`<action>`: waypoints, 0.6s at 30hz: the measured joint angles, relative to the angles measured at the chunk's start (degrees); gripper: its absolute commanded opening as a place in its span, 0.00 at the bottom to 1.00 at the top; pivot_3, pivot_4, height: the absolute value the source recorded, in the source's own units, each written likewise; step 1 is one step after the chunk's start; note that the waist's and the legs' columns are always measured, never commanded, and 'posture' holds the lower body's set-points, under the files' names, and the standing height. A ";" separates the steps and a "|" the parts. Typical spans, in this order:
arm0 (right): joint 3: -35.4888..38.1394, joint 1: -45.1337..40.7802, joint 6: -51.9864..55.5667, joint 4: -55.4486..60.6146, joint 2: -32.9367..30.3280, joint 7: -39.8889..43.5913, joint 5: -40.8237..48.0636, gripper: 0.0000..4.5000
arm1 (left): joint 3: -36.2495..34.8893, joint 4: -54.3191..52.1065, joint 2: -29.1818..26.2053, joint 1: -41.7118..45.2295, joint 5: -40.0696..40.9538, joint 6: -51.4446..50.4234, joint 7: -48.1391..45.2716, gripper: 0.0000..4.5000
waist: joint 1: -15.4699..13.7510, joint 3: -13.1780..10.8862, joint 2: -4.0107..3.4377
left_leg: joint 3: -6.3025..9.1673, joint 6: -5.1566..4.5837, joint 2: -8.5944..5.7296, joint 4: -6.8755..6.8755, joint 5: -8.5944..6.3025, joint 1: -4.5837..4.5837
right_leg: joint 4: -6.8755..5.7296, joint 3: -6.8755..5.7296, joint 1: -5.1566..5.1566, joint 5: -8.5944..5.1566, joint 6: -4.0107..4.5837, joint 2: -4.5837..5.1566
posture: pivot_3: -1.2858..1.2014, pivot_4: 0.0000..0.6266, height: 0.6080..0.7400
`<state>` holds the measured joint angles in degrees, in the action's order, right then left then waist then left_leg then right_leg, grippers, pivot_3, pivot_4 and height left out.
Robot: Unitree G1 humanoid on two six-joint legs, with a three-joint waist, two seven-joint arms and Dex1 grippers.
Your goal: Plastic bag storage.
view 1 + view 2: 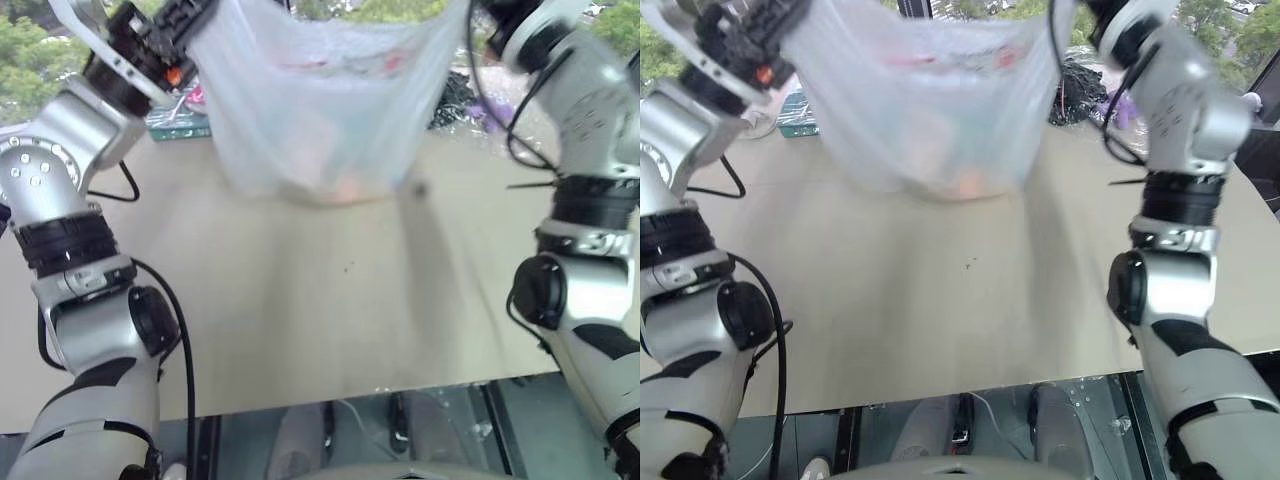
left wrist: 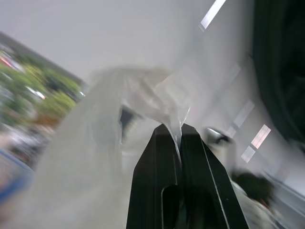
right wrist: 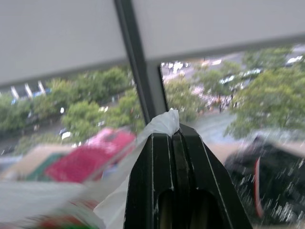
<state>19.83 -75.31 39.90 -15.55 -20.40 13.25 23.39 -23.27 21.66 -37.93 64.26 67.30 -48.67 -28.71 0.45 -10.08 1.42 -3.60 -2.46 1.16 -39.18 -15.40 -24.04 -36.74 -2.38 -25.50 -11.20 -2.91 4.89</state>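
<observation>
Beige tabletop (image 1: 300,300) lies bare under the plastic bag (image 1: 320,110), which I hold stretched above it. My left hand (image 2: 177,131) pinches one top edge, my right hand (image 3: 174,136) the other. I'd keep both pinches level and evenly taut; the blurred bottom seems clear of the tabletop.

We saw the left gripper (image 2: 180,131) clamped on a twisted edge of the translucent plastic bag (image 2: 95,157), which trailed away blurred, greenery beyond.
</observation>
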 measured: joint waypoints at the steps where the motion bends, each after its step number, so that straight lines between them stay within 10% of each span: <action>1: 0.38 -0.45 0.11 0.90 -0.92 -0.16 0.19 0.00 | 1.15 1.65 0.56 1.27 -2.55 1.82 -0.74 0.02 | 0.03 0.00 0.00 | -0.03 -0.01 0.00 0.01 -0.01 -0.02 | 0.05 -0.01 0.00 0.00 0.00 0.00 | 0.52 0.24 1.00; 10: 1.13 6.72 10.53 19.82 -3.60 -3.61 5.60 0.00 | 8.45 4.84 7.77 2.04 -15.25 6.58 -6.72 0.02 | 2.01 -0.03 -0.08 | -0.12 -0.02 0.12 0.09 -0.02 -0.18 | 0.05 0.04 -0.25 0.00 -0.02 -0.02 | 0.52 0.24 1.00; 18: -0.16 45.77 31.49 54.92 -6.58 -2.04 22.38 0.00 | 10.54 -15.34 7.92 -19.07 -15.49 -0.52 -7.07 0.02 | 1.37 -0.05 -0.16 | 0.06 -0.06 0.14 -0.16 -0.04 0.01 | -0.02 0.25 -0.15 -0.02 -0.03 0.05 | 0.52 0.24 1.00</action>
<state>19.67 -29.54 71.39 39.36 -26.98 11.21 45.77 -12.73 6.33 -30.01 45.19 51.81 -49.19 -35.78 1.82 -10.13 1.25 -3.54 -2.51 1.30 -39.33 -15.44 -24.03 -36.76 -2.12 -25.64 -11.22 -2.94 4.95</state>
